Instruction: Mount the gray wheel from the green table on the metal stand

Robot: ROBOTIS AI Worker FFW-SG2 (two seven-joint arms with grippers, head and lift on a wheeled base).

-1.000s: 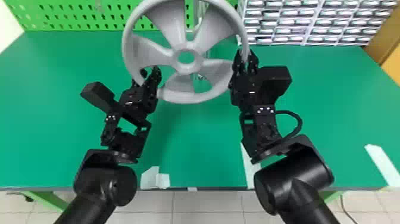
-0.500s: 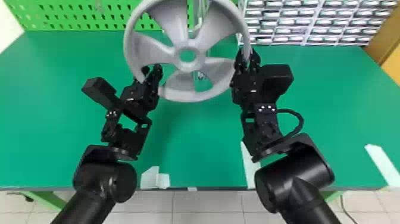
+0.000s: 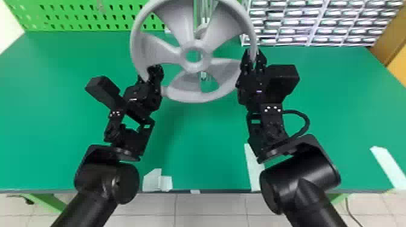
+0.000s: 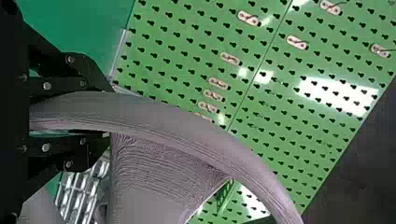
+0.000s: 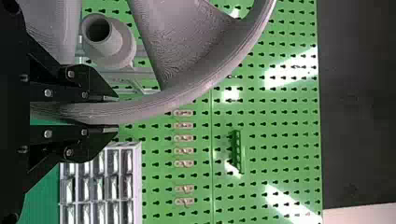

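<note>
Above the green table [image 3: 199,132], the gray wheel [image 3: 194,65] turns its round face and hub hole toward the robot, axle line front to back. Behind it rises the metal stand [image 5: 122,73], table stretching to both sides. Left gripper [image 3: 148,75] and right gripper [image 3: 254,57] pinch opposite rim sides, each parted by the rim's thickness.

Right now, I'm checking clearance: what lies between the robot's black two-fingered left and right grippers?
The gray spoked wheel spans the stretch from the left gripper to the right gripper, in the head view.
</note>
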